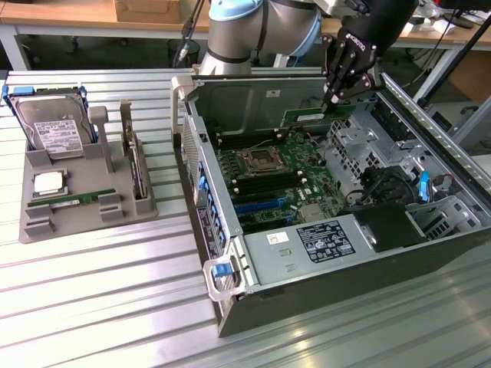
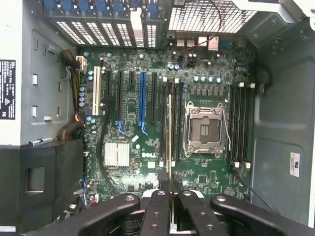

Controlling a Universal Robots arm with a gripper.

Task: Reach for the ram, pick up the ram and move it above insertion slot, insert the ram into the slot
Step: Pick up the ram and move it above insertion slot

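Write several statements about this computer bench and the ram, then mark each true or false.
1. The claw is shut on the ram. True.
2. The ram is seated in a motherboard slot. False: the claw holds it above the motherboard, not pushed in.
3. A hard drive stands in the gray tray. True.
4. The computer case has its side cover on. False: the case lies open with the motherboard exposed.
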